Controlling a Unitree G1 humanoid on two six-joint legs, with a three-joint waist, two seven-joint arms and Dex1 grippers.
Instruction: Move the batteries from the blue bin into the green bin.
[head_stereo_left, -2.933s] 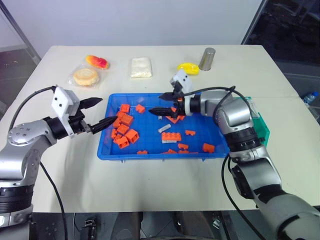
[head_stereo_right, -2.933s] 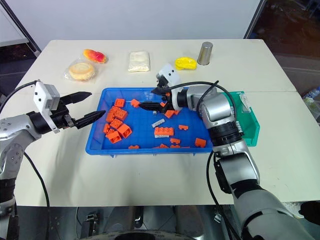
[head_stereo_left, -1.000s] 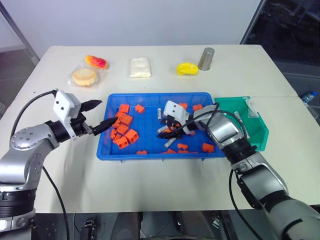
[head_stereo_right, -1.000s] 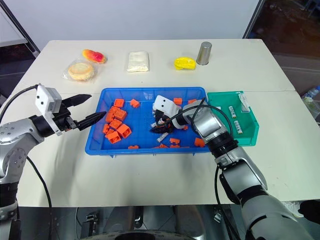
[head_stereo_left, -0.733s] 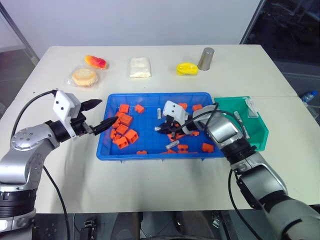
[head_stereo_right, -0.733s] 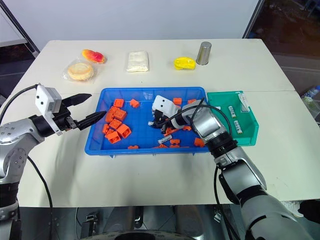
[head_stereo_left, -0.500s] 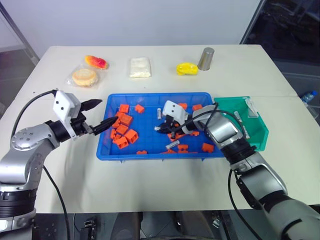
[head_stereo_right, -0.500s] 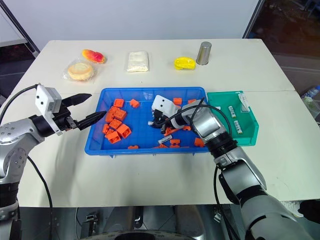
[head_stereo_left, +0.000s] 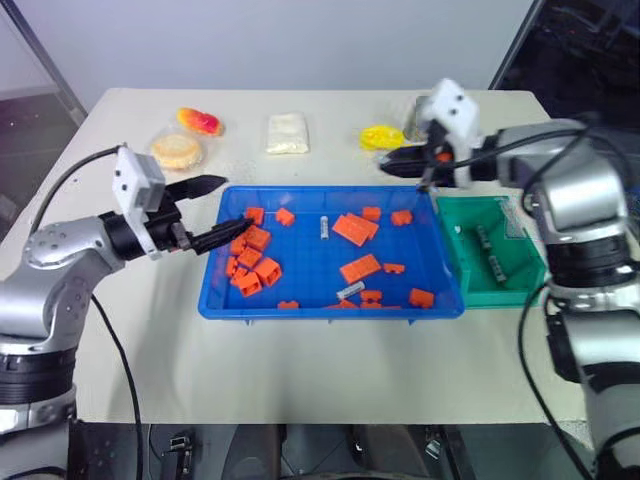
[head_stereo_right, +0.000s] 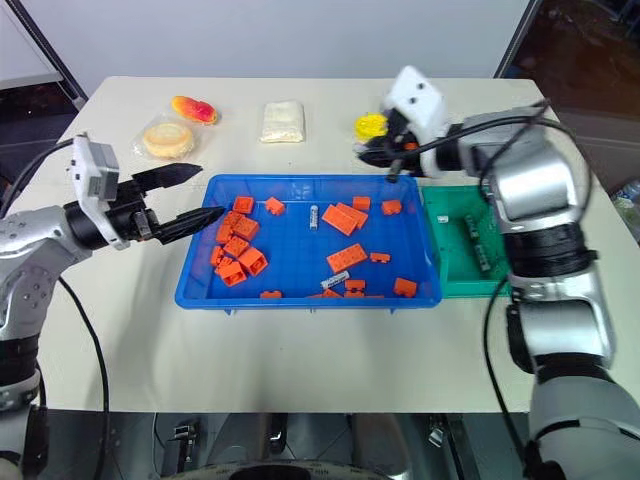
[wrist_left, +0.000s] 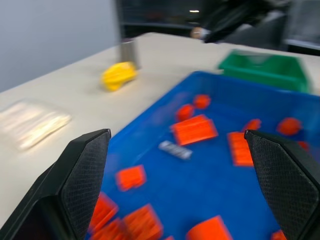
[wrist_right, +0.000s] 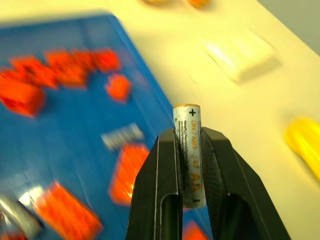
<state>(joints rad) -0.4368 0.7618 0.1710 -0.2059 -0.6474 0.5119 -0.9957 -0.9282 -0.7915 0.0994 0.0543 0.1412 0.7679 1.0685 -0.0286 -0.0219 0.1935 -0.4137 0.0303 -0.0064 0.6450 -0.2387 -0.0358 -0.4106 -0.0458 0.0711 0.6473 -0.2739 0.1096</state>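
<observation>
One battery (wrist_right: 188, 156) stands pinched between the right fingers (wrist_right: 170, 165), plus end outward; left fingers (wrist_left: 82, 170) spread.

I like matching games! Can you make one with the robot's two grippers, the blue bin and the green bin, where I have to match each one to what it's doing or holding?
Things:
1. right gripper
2. left gripper
3. blue bin
4. green bin

States:
A. open, holding nothing, at the blue bin's left edge
B. has orange bricks and two batteries lying in it
C. shut on a battery, raised above the table
D. has a few batteries lying inside, no bricks

Pairs: 1-C, 2-A, 3-B, 4-D
</observation>
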